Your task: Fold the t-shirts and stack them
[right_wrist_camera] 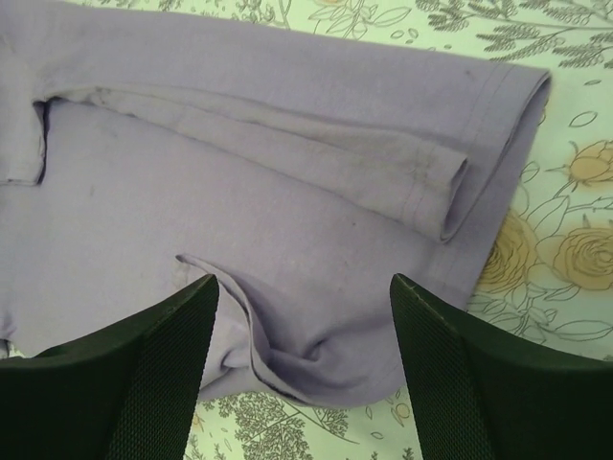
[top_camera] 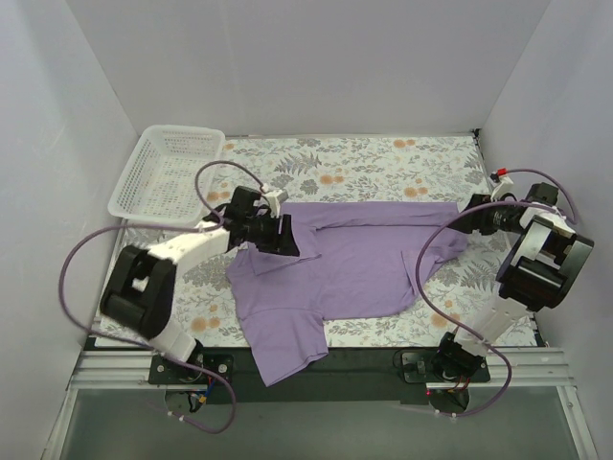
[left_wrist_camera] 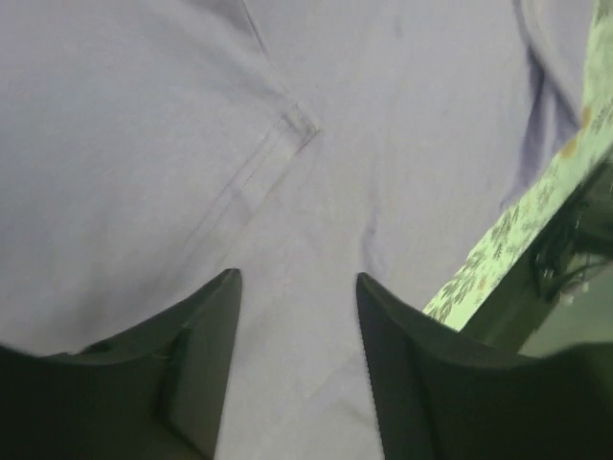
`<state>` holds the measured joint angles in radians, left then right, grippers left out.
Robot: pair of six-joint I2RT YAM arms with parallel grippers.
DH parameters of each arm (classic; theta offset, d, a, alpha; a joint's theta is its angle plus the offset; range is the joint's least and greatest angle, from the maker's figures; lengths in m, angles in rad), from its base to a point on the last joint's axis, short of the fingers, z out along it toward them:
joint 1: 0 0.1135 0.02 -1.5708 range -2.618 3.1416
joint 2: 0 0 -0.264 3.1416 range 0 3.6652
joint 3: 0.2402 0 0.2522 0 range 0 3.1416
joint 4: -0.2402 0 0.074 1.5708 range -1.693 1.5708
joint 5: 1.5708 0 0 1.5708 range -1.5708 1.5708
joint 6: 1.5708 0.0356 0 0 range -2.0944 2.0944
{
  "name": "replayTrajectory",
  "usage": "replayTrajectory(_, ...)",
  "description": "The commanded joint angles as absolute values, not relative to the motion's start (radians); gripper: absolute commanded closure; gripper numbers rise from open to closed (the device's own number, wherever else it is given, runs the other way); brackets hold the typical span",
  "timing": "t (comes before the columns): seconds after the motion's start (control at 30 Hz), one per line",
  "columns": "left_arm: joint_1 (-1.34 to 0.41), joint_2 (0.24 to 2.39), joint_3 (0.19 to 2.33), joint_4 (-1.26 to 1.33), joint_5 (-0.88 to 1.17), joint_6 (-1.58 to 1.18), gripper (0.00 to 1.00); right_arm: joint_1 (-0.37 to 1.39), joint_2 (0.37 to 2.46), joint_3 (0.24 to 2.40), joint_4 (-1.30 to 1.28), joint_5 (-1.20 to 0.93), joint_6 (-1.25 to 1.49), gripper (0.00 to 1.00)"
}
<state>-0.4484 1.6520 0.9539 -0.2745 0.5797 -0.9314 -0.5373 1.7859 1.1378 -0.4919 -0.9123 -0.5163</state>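
Note:
A purple t-shirt (top_camera: 345, 264) lies spread across the floral table, one sleeve hanging over the near edge. My left gripper (top_camera: 281, 235) is open just above the shirt's left part; in the left wrist view (left_wrist_camera: 297, 287) its jaws stand apart over the cloth (left_wrist_camera: 192, 144), near a seam, holding nothing. My right gripper (top_camera: 476, 213) is open at the shirt's right end; in the right wrist view (right_wrist_camera: 305, 287) its jaws stand wide over a bunched fold of the hem (right_wrist_camera: 316, 355), with a folded layer (right_wrist_camera: 287, 144) beyond. No second shirt shows.
A white mesh basket (top_camera: 163, 172) stands at the back left of the floral tablecloth (top_camera: 383, 158). White walls close in on both sides and the back. The table's dark near edge (top_camera: 374, 359) runs past the arm bases.

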Motion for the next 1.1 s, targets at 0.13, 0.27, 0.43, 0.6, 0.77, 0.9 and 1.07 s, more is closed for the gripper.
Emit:
replayTrajectory(0.13, -0.431, 1.152, 0.732, -0.179, 0.134, -0.914, 0.36, -0.514, 1.873, 1.282, -0.417, -0.833, -0.335, 0.27)
replayTrajectory(0.27, -0.436, 1.019, 0.684, -0.19, 0.083, -0.91, 0.33, -0.499, 1.913, 1.328, -0.387, -0.785, -0.292, 0.34)
replayTrajectory(0.43, -0.434, 1.022, 0.695, -0.192, 0.074, -0.908, 0.33, -0.448, 1.968, 1.38, -0.388, -0.73, -0.281, 0.4)
replayTrajectory(0.6, -0.434, 1.034, 0.703, -0.196, 0.091, -0.907, 0.33, -0.414, 1.993, 1.402, -0.377, -0.661, -0.264, 0.43)
replayTrajectory(0.77, -0.436, 1.026, 0.703, -0.195, 0.094, -0.908, 0.33, -0.41, 1.983, 1.394, -0.374, -0.614, -0.273, 0.45)
replayTrajectory(0.9, -0.434, 1.028, 0.703, -0.195, 0.1, -0.91, 0.33, -0.41, 1.98, 1.384, -0.373, -0.62, -0.276, 0.48)
replayTrajectory(1.07, -0.434, 1.031, 0.701, -0.196, 0.103, -0.911, 0.33, -0.41, 1.977, 1.365, -0.371, -0.614, -0.287, 0.59)
